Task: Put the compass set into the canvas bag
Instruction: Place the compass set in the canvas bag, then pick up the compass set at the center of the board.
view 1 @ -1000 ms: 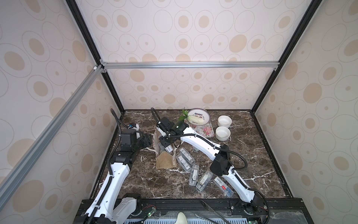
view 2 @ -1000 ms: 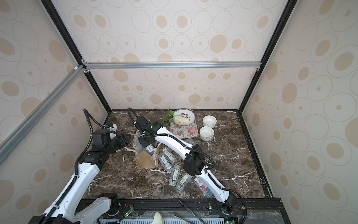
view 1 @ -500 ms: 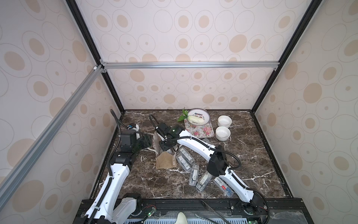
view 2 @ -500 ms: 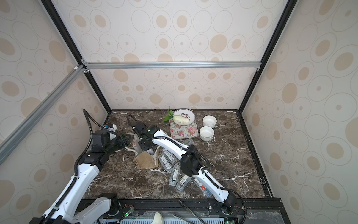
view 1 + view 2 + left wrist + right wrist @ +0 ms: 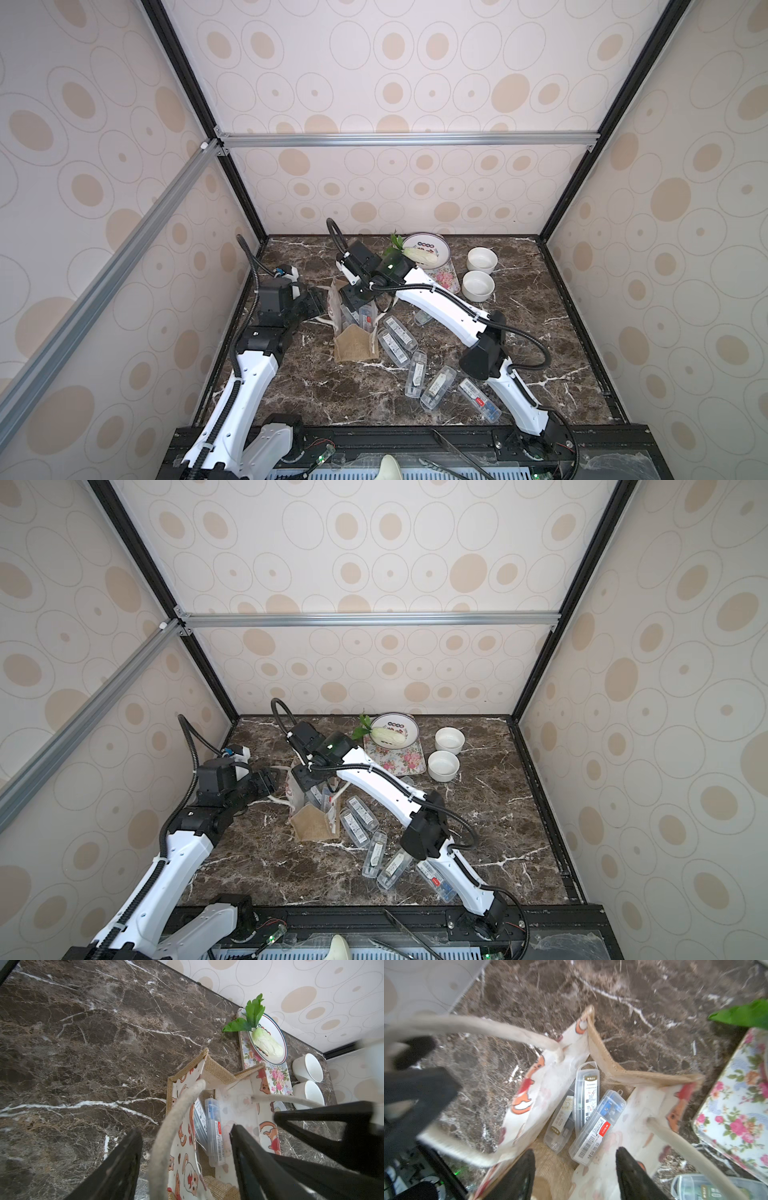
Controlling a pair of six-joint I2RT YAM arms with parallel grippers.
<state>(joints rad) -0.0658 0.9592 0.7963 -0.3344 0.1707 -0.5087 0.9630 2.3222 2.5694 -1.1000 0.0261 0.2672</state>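
In both top views the canvas bag (image 5: 355, 351) (image 5: 313, 823) is seen upright and open-mouthed on the tabletop (image 5: 519, 332), toward its left side. The right gripper (image 5: 353, 301) (image 5: 305, 781) is placed over the bag's mouth. The left gripper (image 5: 316, 301) (image 5: 266, 783) is placed just beside the bag's left side. Loose compass sets (image 5: 401, 334) are scattered on the tabletop to the right of the bag and nearer the robot. Farther back, a plate (image 5: 444, 245) with a cabbage (image 5: 419, 253) is set on a floral tray (image 5: 442, 282), and two white bowls (image 5: 482, 261) are found beside it.

In the left wrist view, the left gripper (image 5: 185, 1130) is shown with its jaws well apart. A rope handle (image 5: 176, 1120) of the bag (image 5: 218, 1072) runs between them. Whether either finger touches it cannot be told. Two compass sets (image 5: 215, 1132) are seen inside the bag.

In the right wrist view, somewhat blurred, the right gripper (image 5: 575, 1155) is shown with its jaws apart above the open mouth. Three compass sets (image 5: 586, 1097) are seen lying inside the bag (image 5: 623, 1072). The one with the barcode label (image 5: 598, 1128) is leaned against a printed side panel, and its lower end appears between the fingertips, deeper in the bag.
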